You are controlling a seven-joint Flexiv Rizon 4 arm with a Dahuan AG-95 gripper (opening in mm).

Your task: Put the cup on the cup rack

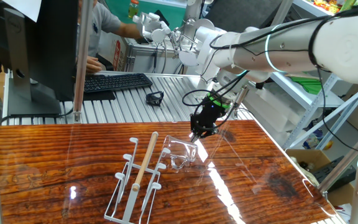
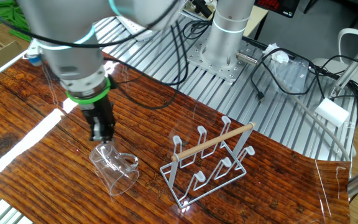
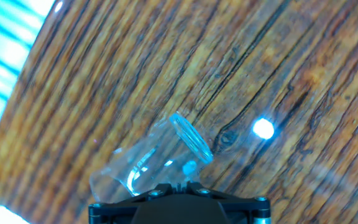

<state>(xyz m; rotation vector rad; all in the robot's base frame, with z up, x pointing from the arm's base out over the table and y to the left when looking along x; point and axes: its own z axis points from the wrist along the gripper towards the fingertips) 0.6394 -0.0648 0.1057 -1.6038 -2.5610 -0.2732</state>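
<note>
The clear glass cup (image 1: 180, 155) lies on its side on the table just below my gripper (image 1: 196, 135), to the right of the cup rack (image 1: 124, 186). In the other fixed view the cup (image 2: 114, 168) is under the gripper (image 2: 102, 137) and left of the rack (image 2: 194, 177). In the hand view the cup (image 3: 148, 158) lies on its side right ahead of the fingers, its rim toward the upper right. The gripper (image 3: 174, 185) is shut above the cup. The white wire rack has a wooden handle bar (image 2: 213, 144) and bare pegs.
The wooden table (image 1: 55, 162) bears bright light glare. A keyboard (image 1: 114, 81), a monitor and a seated person are behind the table's far edge. A small black object (image 1: 155, 97) lies on the metal slats. Cables and the robot base (image 2: 225, 37) stand beyond the rack.
</note>
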